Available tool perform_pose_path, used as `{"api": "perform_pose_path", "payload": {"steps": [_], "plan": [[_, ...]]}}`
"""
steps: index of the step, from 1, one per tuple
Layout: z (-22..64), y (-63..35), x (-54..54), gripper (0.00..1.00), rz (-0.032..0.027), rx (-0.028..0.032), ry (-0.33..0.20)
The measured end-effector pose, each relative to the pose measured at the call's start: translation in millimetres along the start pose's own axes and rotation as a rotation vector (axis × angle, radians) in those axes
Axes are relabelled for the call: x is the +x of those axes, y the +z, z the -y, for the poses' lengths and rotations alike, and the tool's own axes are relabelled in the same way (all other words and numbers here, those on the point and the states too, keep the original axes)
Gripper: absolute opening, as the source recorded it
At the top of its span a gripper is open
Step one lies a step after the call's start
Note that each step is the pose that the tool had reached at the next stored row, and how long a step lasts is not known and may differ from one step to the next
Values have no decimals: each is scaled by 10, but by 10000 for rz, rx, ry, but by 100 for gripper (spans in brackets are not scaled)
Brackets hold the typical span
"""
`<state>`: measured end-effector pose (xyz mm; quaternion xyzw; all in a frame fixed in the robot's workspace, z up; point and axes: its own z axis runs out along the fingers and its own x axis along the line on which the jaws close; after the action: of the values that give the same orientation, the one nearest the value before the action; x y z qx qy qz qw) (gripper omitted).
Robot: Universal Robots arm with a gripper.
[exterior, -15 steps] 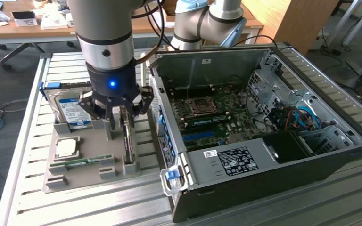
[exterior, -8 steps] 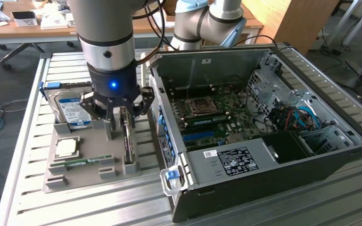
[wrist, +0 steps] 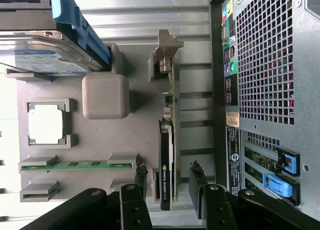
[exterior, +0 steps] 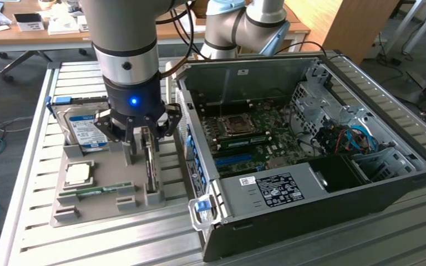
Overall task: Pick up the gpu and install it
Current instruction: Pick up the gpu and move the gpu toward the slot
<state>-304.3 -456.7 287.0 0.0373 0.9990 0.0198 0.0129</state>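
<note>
Tool [wrist: 170, 187] jaws apart, straddling gpu [wrist: 167, 150], not clamped. gpu stands on edge in tray [wrist: 100, 140] slot, at tray edge nearest case [wrist: 260, 65]. Risk: off-centre close could tilt card, jamming it in slot.

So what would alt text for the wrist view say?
The open claw straddles the gpu, which stands on edge in a grey holder tray. A hard drive sits in the same tray; a computer case stands alongside.

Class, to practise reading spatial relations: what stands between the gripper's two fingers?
The gpu, standing on edge in the gray holder, with a gap on either side inside the open gripper; the wrist view shows it.
</note>
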Motion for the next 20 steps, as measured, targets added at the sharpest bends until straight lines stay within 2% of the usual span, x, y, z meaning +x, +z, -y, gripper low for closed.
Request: {"api": "perform_pose_path", "payload": {"steps": [8,20], "plan": [[0,8,0,47,3,-3,0],[6,141,3,47,0,1,0]]}}
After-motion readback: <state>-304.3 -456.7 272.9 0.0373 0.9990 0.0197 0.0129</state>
